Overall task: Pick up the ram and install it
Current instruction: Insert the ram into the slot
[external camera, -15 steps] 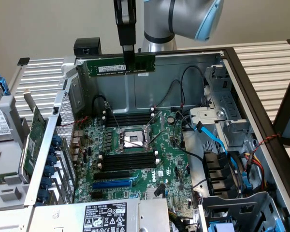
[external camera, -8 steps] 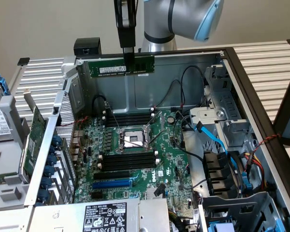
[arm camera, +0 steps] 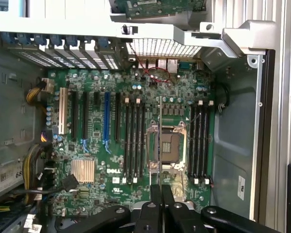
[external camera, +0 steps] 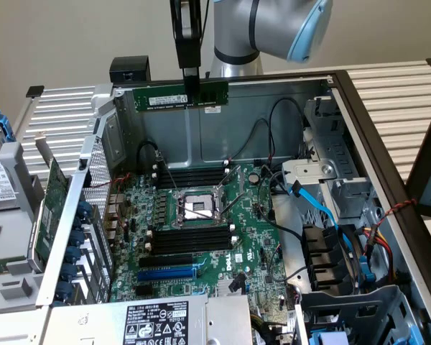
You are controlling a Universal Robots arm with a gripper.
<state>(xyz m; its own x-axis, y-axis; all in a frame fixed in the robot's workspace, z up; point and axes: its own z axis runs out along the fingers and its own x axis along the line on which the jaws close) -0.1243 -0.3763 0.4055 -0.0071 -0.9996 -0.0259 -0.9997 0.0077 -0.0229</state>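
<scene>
I am pinching the ram between my fingers, which are closed on its upper edge near the middle. It is hanging level in the upper middle of the exterior frame, high over the motherboard inside the open computer case. In the wrist view the stick is showing edge-on as a thin line over the processor socket, parallel to the memory slots.

I judge the carry is going well only while the stick is staying level and parallel to those slots, with my grip centred so that neither end is dipping. The room above both slot banks looks open. The black cables are arching near on the exterior view's right, and the expansion card is standing well apart at its left.
</scene>
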